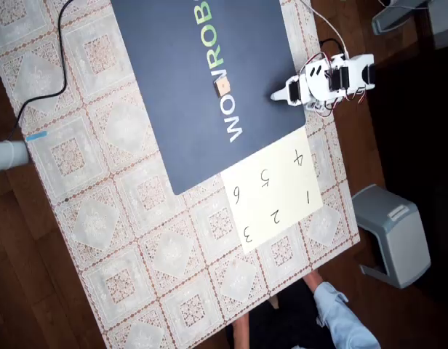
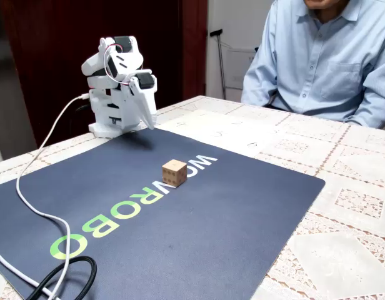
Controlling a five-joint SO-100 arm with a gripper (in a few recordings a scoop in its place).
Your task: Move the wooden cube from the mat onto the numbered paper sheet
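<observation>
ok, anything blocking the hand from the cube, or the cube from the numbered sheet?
Nothing visible. The wooden cube sits alone on the mat, on the lettering. The hand is folded at the mat's edge, with bare mat between them. From cube to numbered paper sheet there is only open mat.

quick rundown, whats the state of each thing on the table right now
wooden cube: sitting on the mat, on the white lettering, not held
mat: flat on the tablecloth
paper sheet: flat beside the mat, nothing on it
gripper: folded down near the arm's base, apart from the cube, holding nothing; shut
cable: trailing loose across the mat
</observation>
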